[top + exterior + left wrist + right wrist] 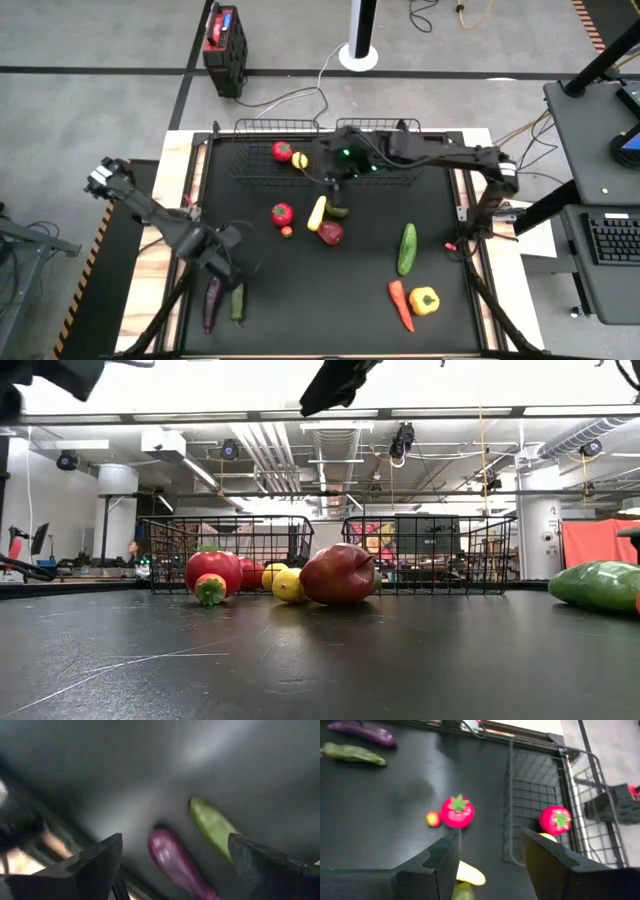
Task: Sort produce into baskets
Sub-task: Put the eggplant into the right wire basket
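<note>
Two black wire baskets [262, 133] [432, 128] stand along the far edge. The left one holds a red tomato [283, 151] and a lemon [300, 159]. My right gripper [335, 185] hangs open in the air just in front of that basket, above a yellow squash [317, 213] and an avocado [338, 211]; nothing is between its fingers [447, 852]. My left gripper [222, 262] is open and points down over the near left, where a purple eggplant [175, 860] and a long green pepper [212, 825] lie side by side on the table.
In mid-table lie a red tomato [282, 213], a small red-orange piece [287, 232] and a dark red fruit [330, 233]. Right of them are a green cucumber [406, 248], a carrot [400, 304] and a yellow pepper [424, 300]. A red-and-black box [224, 45] sits on the floor beyond.
</note>
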